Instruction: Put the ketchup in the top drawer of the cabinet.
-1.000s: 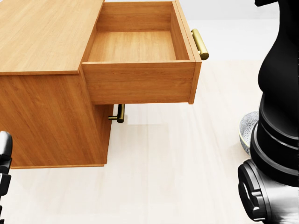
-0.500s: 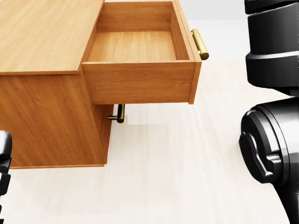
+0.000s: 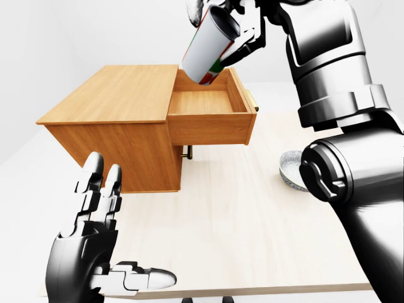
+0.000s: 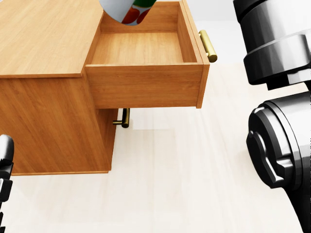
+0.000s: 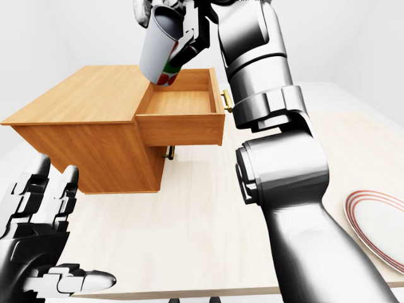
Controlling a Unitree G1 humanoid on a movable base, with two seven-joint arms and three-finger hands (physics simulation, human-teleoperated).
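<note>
Right hand (image 3: 237, 25) is gripping ketchup (image 3: 208, 50), tilted, over open top drawer (image 3: 208, 104) of cabinet (image 3: 120, 126); release w/in drawer remaining. Left hand (image 3: 95, 252) is idling, fingers spread.

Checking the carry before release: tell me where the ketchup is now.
The ketchup is at the top of the left-eye view, held tilted in the right hand, above the open top drawer.
</note>
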